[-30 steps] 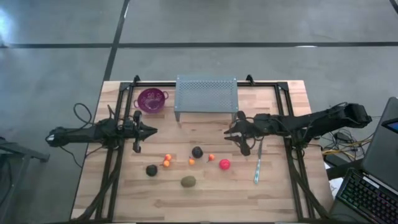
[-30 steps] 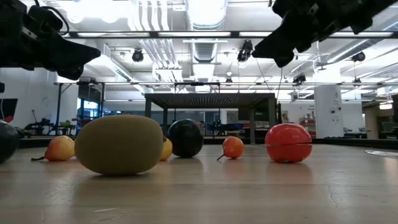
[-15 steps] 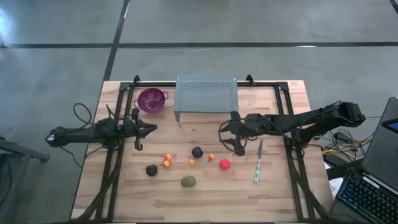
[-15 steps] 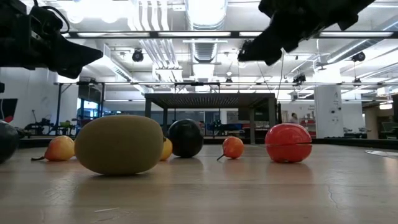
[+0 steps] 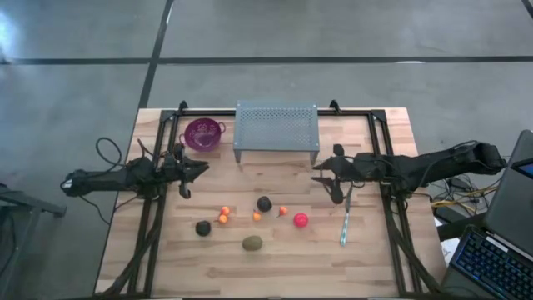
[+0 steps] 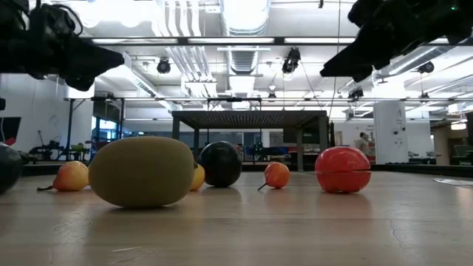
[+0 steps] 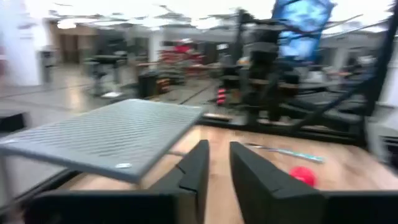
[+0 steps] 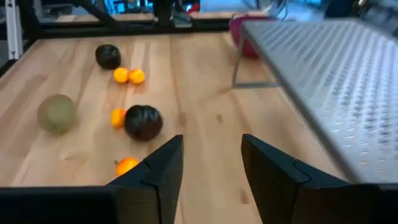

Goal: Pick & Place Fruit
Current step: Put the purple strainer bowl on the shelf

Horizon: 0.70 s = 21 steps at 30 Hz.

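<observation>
A: Where does the fruit lie?

B: It is scattered across the near half of the wooden table [image 5: 375, 258]. One dark ball [image 5: 264, 203] sits near the middle, and the other dark ball [image 5: 203, 227] lies farther left and nearer. The olive-green oval [image 5: 252, 242] is the nearest piece. The red ball [image 5: 301, 220] lies to the right of the group. Small orange pieces [image 5: 223, 215] lie between and around them, and all of it rests on the wood.

A: And the right gripper?

B: The right gripper [image 5: 331, 179] hangs above the table, right of the centre and just in front of the grey perforated shelf [image 5: 276, 127]. In the right wrist view its fingers [image 8: 163, 163] stand apart with bare wood between them, so it is released and holds nothing. A dark ball and the orange pieces show beyond it. The teal stick [image 5: 345, 218] lies just right of and nearer than that gripper.

A: The left one?

B: The left gripper [image 5: 188, 172] is over the left side of the table, near the purple colander bowl [image 5: 203, 133] at the far left. Its fingers [image 7: 198, 167] show only a narrow gap and grasp nothing. It is well apart from the fruit.
</observation>
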Each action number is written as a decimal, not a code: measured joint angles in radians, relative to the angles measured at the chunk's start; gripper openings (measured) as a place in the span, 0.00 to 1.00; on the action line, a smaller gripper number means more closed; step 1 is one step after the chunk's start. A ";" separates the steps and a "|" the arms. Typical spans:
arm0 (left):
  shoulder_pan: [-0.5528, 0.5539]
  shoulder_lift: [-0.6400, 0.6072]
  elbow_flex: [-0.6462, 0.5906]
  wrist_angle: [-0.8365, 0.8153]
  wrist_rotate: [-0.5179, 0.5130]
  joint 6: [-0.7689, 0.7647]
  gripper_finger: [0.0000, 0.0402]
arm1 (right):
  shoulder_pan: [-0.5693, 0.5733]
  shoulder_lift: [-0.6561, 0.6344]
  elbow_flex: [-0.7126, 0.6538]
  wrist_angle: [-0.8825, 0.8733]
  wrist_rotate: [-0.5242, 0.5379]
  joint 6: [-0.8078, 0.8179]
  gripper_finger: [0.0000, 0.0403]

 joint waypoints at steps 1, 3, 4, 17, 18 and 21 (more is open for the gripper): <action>0.000 0.010 0.021 -0.026 -0.053 0.005 0.23 | -0.003 -0.018 -0.005 0.000 0.003 -0.007 0.37; 0.000 0.039 0.059 -0.081 -0.176 0.010 0.32 | -0.009 -0.047 -0.009 0.002 0.021 -0.027 0.35; 0.000 0.056 0.074 -0.096 -0.236 0.002 0.37 | -0.012 -0.058 -0.009 0.004 0.023 -0.035 0.34; 0.000 0.301 0.274 -0.229 -0.349 -0.007 0.54 | -0.068 -0.030 0.004 0.021 0.023 -0.008 0.24; 0.001 0.328 0.285 -0.247 -0.366 -0.027 0.54 | -0.070 -0.017 0.004 0.021 0.022 -0.007 0.23; 0.001 0.413 0.347 -0.385 -0.408 -0.117 0.52 | -0.073 0.027 0.003 0.022 0.022 -0.003 0.21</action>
